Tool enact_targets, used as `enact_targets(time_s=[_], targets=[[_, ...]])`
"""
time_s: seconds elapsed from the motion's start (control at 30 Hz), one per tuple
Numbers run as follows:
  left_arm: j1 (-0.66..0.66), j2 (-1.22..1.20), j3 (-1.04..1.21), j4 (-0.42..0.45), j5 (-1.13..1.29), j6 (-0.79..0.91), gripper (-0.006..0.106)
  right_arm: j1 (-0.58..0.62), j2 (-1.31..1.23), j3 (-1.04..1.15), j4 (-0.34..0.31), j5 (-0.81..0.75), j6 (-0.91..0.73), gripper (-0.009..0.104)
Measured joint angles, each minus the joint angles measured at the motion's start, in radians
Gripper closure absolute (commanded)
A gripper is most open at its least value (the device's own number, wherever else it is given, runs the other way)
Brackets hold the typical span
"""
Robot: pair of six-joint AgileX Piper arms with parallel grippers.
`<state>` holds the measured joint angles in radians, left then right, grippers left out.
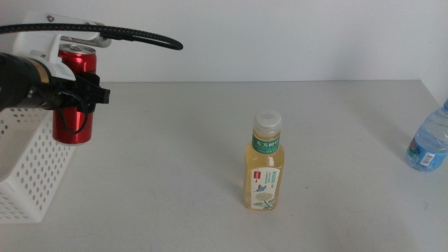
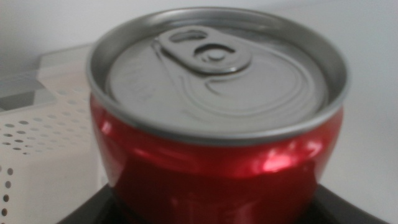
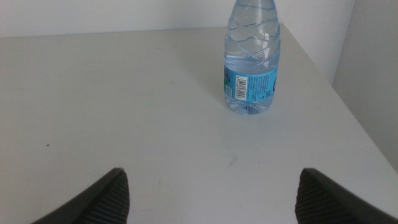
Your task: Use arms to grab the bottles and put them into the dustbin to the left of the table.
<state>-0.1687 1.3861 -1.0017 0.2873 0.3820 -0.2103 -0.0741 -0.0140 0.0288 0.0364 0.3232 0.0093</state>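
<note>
My left gripper (image 1: 78,96) is shut on the slim red can (image 1: 74,94) and holds it upright in the air at the right edge of the white holed dustbin (image 1: 28,182), at the far left. The left wrist view shows the can's silver top (image 2: 214,68) filling the picture, with the dustbin (image 2: 43,118) behind it. The yellow tea bottle (image 1: 264,162) with a white cap stands upright in the middle of the table (image 1: 182,161). The clear water bottle (image 1: 428,140) stands at the right edge. My right gripper (image 3: 211,193) is open over the table, short of the water bottle (image 3: 250,59).
The table's right edge (image 3: 348,118) runs close beside the water bottle. A black cable (image 1: 133,35) arcs above the can. A pale wall stands behind the table.
</note>
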Motion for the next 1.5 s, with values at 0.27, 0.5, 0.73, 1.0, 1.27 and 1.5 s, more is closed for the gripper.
enact_targets(time_s=[0.27,0.5,0.73,1.0,1.27,1.5], targets=[[0.126,0.05,-0.288,-0.382,0.4,0.493,0.102,0.0,0.0,0.0,0.0,-0.001,0.0,0.02],[0.289,0.119,-0.477,-0.386,0.645,0.558,0.102,0.0,0.0,0.0,0.0,-0.001,0.0,0.02],[0.455,0.146,-0.536,-0.394,0.698,0.573,0.102,0.0,0.0,0.0,0.0,-0.001,0.0,0.02],[0.549,0.256,-0.537,-0.44,0.706,0.578,0.102,0.0,0.0,0.0,0.0,-0.001,0.0,0.02],[0.548,0.418,-0.537,-0.445,0.666,0.578,0.102,0.0,0.0,0.0,0.0,-0.001,0.0,0.02],[0.548,0.51,-0.537,-0.402,0.614,0.578,0.102,0.0,0.0,0.0,0.0,-0.001,0.0,0.02]])
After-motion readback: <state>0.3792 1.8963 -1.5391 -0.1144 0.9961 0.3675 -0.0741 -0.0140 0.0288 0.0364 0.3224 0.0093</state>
